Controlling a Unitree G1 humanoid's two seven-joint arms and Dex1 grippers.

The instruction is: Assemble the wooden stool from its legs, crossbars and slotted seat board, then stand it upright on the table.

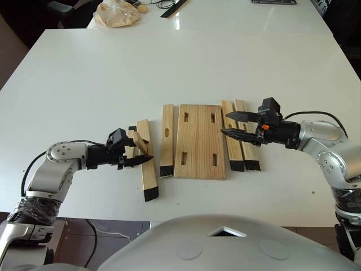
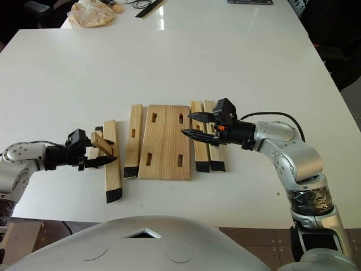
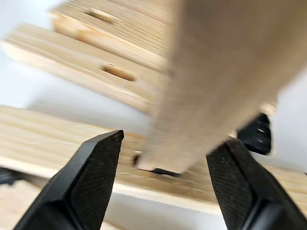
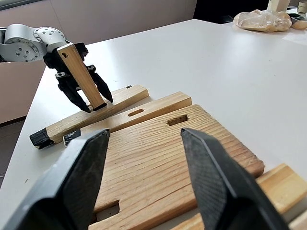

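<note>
Crossbar (image 1: 139, 141) let go on the leg
Left pincer (image 1: 141, 159) is open around the tilted crossbar; right pincer (image 1: 224, 123) gapes, seat board (image 1: 198, 141) beneath, probably to steady it.

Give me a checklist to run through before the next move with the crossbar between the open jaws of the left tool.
1. Grip of left tool on crossbar: released.
2. Lower crossbar end seated in leftmost leg: cannot tell.
3. Open, empty right tool: ok.
4. Flat seat board, four slots showing: ok.
5. Free slotted leg beside the board: ok.
</note>
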